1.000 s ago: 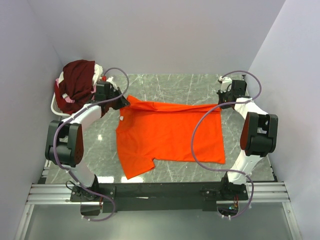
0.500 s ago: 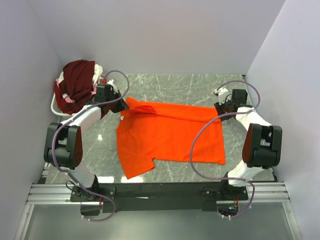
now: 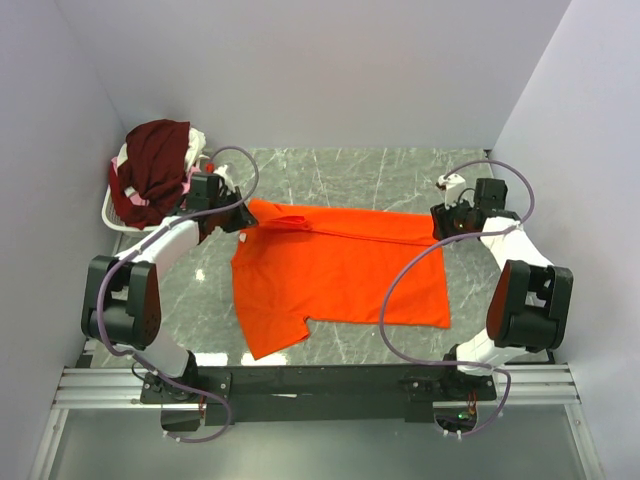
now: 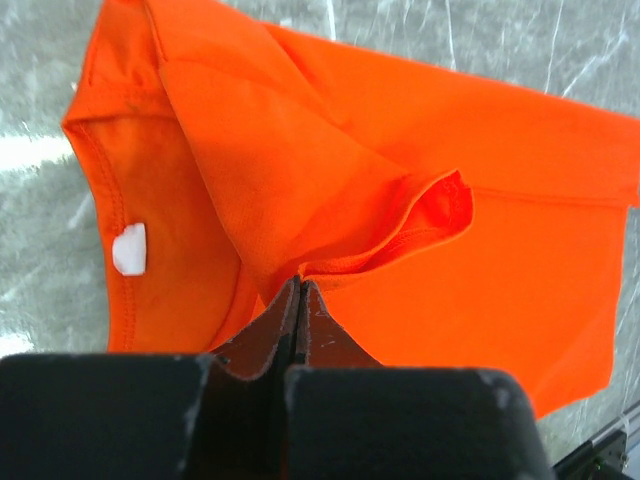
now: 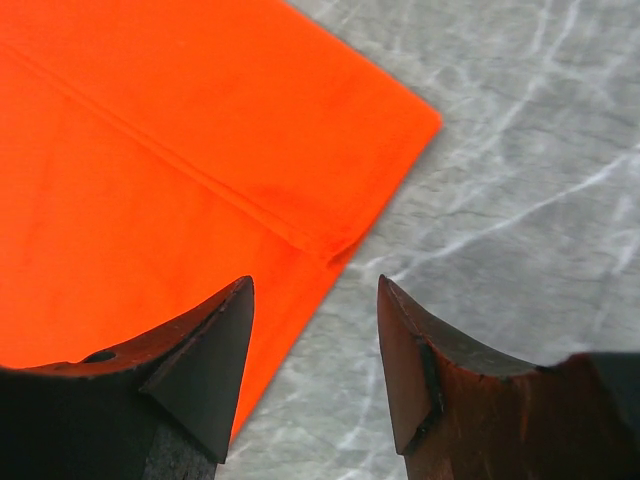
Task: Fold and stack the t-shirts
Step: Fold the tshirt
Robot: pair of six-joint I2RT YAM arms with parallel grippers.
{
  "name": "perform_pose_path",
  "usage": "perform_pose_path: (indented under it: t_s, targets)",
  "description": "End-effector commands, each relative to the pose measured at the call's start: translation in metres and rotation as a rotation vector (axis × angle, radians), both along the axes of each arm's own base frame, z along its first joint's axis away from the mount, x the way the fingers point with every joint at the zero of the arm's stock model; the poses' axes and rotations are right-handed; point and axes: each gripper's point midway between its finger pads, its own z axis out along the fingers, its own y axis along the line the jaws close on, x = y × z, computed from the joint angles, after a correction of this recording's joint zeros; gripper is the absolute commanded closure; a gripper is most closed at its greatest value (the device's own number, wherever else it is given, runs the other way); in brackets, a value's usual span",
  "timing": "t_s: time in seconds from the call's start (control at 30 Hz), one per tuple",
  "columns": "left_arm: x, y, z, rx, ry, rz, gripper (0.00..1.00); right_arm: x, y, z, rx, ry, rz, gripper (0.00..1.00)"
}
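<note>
On the table (image 3: 340,170), left pincer (image 4: 297,290) pinches orange t-shirt (image 3: 340,270) — right pincer (image 5: 315,300) gapes.

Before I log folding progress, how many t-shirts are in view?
4 by colour: an orange t-shirt spread on the table, and a maroon t-shirt, a pink t-shirt and a white t-shirt heaped in the basket at far left. More may be hidden underneath.

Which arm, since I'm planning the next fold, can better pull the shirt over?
Probably left: the left end effector is shut on the orange t-shirt; the right end effector is open, gripping nothing.
</note>
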Motion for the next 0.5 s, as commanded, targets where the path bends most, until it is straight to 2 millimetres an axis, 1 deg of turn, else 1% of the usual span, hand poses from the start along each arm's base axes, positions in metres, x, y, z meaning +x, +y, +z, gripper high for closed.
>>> perform_pose_path:
  t_s: [0.0, 0.13, 0.23, 0.27, 0.3, 0.33, 0.37, 0.4, 0.43, 0.47]
  targets:
    - [-0.007, -0.008, 0.008, 0.0, -0.025, -0.057, 1.0, 0.007, 0.01, 0.012, 0.07, -0.001, -0.002, 0.4]
    - [-0.013, -0.012, 0.002, 0.023, 0.003, -0.068, 1.0, 0.005, 0.007, 0.008, 0.066, 0.014, -0.013, 0.41]
    - [-0.026, -0.012, -0.008, 0.047, 0.055, -0.056, 0.99, 0.005, 0.006, 0.007, 0.064, 0.02, -0.015, 0.41]
    - [-0.03, -0.012, -0.013, 0.057, 0.081, -0.049, 0.97, 0.005, 0.007, 0.006, 0.067, 0.024, -0.015, 0.4]
    - [-0.044, -0.015, -0.024, 0.07, 0.136, -0.062, 0.87, 0.005, 0.007, 0.007, 0.07, 0.025, -0.015, 0.4]
    - [-0.05, -0.015, -0.03, 0.077, 0.165, -0.067, 0.79, 0.006, 0.007, 0.009, 0.072, 0.022, -0.015, 0.4]
    - [-0.061, -0.014, -0.04, 0.099, 0.209, -0.071, 0.72, 0.006, 0.009, 0.01, 0.082, 0.027, -0.01, 0.4]
    - [-0.063, -0.011, -0.043, 0.114, 0.216, -0.064, 0.61, 0.006, 0.01, 0.011, 0.087, 0.029, -0.008, 0.4]
    - [-0.063, -0.007, -0.041, 0.131, 0.206, -0.051, 0.55, 0.008, 0.011, 0.014, 0.091, 0.026, -0.004, 0.4]
    - [-0.06, -0.002, -0.029, 0.147, 0.161, -0.028, 0.49, 0.008, 0.012, 0.015, 0.098, 0.03, -0.002, 0.4]
